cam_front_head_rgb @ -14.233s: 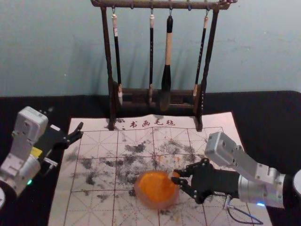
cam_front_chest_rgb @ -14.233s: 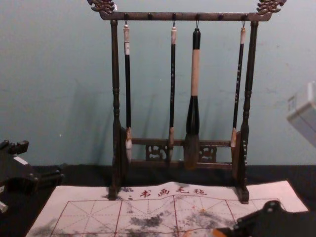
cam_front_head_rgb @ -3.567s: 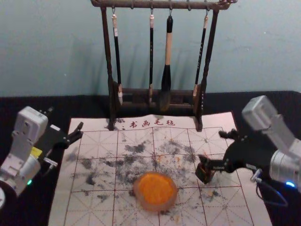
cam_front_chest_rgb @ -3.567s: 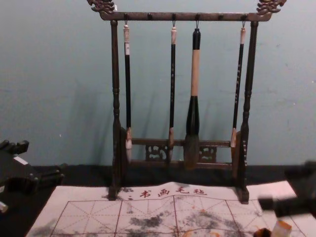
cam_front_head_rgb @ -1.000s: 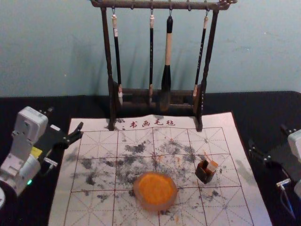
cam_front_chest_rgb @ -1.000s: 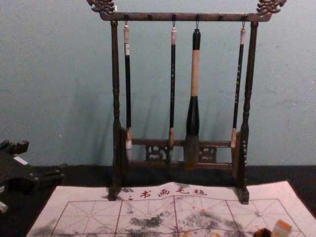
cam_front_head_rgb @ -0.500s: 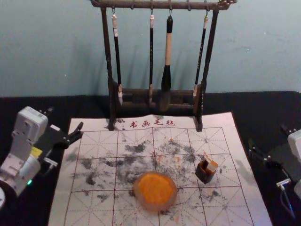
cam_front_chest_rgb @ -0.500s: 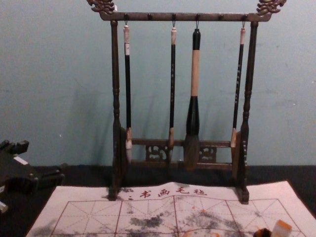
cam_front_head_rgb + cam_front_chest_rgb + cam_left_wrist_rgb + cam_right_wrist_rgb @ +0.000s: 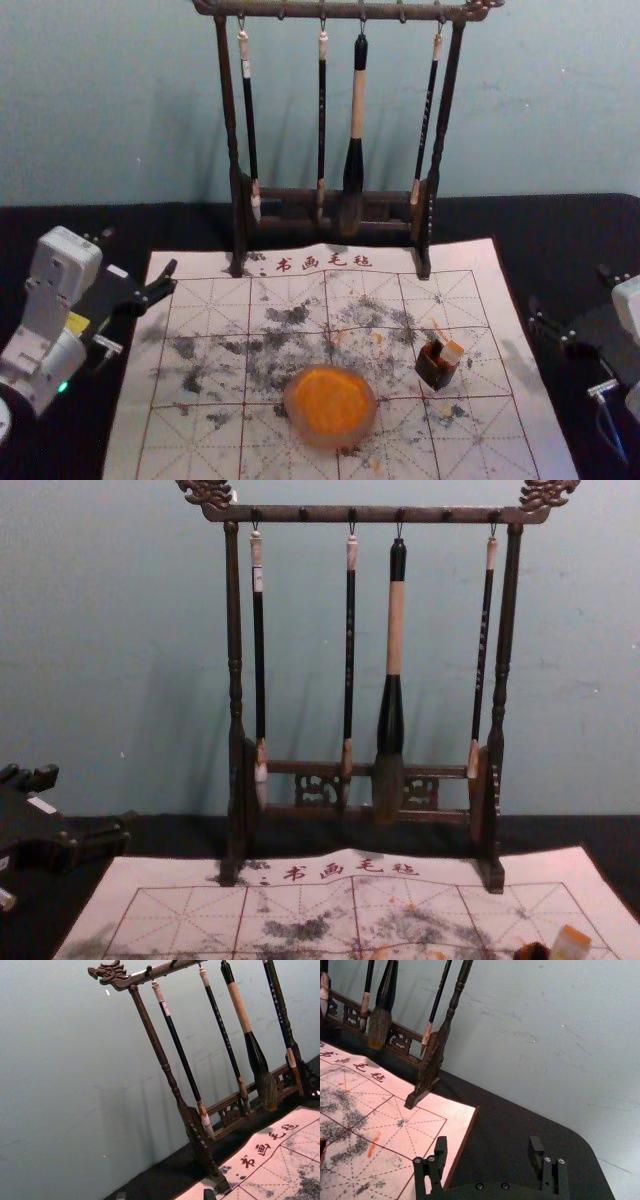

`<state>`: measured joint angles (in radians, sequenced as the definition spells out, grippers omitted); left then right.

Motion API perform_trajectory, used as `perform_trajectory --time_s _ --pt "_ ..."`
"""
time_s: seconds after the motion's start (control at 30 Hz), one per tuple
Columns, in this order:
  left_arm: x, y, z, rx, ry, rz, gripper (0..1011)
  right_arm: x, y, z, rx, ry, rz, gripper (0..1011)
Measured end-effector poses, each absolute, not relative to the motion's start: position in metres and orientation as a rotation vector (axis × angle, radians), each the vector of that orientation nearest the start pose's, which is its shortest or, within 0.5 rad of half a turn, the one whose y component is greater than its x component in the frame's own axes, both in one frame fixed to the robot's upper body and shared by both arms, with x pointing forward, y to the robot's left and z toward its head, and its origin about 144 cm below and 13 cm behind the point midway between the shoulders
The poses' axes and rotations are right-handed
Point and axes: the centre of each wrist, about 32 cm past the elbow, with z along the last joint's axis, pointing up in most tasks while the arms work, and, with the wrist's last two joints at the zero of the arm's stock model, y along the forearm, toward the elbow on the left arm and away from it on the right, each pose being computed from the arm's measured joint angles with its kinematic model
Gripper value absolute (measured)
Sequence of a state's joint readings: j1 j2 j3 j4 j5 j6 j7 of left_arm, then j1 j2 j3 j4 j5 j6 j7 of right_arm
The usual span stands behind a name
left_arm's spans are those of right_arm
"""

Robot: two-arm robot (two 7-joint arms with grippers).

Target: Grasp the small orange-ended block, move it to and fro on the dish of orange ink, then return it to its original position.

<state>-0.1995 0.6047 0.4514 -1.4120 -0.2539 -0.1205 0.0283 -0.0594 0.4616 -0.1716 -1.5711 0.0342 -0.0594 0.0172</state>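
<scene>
Head view has the right gripper [image 9: 570, 289] out at the right edge, fingers spread wide. The block [image 9: 452, 353] sits at the box [image 9: 434, 373], lower right, well clear of the dish [image 9: 338, 438]. The left gripper [image 9: 139, 253] is parked lower left, open too.

Right tool [image 9: 568, 287] gapes at right; left tool [image 9: 139, 253], at left, seems spread.
</scene>
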Motion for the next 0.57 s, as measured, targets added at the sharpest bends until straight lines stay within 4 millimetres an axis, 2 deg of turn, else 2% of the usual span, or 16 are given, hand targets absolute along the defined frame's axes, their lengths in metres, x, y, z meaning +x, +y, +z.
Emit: perform_trajectory --time_s 0.57 --pt "0.4886 0.3097 1.1398 0.304 -0.285 1.248 1001 0.4366 -0.31 1.1304 -0.351 -0.282 -1.337 1000"
